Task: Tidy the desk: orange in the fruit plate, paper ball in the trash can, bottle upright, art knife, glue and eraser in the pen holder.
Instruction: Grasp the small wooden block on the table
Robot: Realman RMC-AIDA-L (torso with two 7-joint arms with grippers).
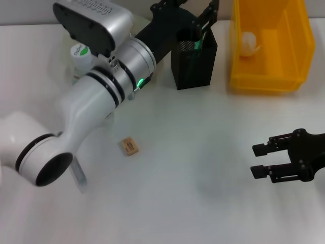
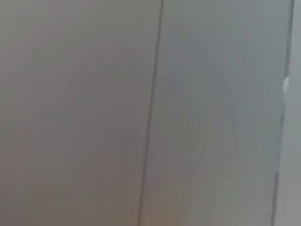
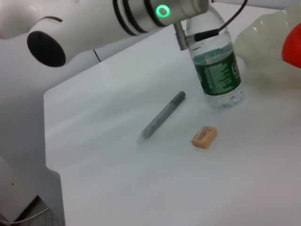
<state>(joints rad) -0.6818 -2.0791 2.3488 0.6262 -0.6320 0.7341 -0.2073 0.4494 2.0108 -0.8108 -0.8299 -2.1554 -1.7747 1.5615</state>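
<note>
While left pincer [image 1: 197,31] hangs over pen holder [image 1: 195,63], grip unclear, right pincer [image 1: 260,160] idles open over bare desk

Bright, even light; soft shadows

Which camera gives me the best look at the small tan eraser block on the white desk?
The right wrist view: the small tan eraser block lies unobstructed, right of the grey art knife and in front of the upright clear plastic bottle. The head view also shows it, smaller, beside the left arm. The left wrist view shows nothing of it.
</note>
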